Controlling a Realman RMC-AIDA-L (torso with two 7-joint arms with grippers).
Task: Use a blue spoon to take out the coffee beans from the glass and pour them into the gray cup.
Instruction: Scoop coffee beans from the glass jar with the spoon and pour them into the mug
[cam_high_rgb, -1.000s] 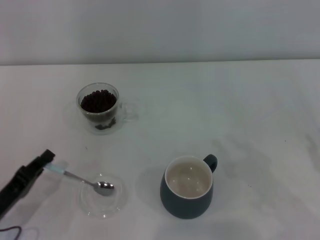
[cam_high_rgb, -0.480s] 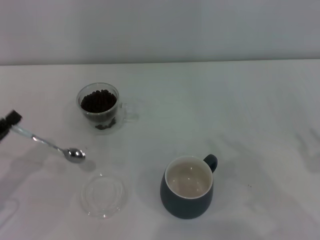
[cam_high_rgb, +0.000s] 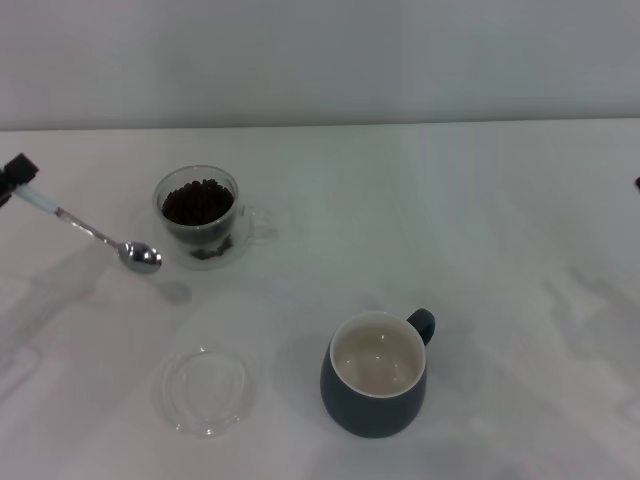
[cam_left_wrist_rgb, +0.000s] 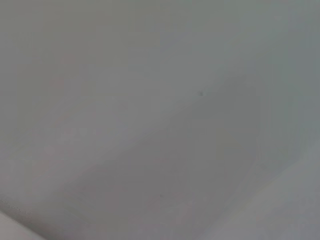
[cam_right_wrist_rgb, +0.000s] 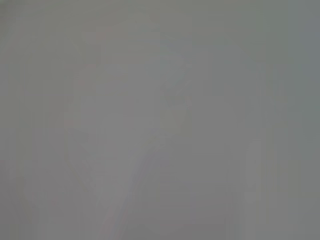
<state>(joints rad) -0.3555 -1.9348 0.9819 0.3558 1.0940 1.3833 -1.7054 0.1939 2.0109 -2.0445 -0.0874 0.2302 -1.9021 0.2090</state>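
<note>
Spoon held up beside glass

Left gripper (cam_high_rgb: 18, 172) at the far left edge, clamped on the spoon (cam_high_rgb: 95, 232) handle; spoon slants away from it, bowl empty, in the air just short of the glass (cam_high_rgb: 199, 215). Beans (cam_high_rgb: 196, 201) in glass. Cup (cam_high_rgb: 376, 374) well off, to the right of the glass; saucer (cam_high_rgb: 205, 390) nearer. Right gripper (cam_high_rgb: 637, 183): only a speck, state unreadable.
</note>
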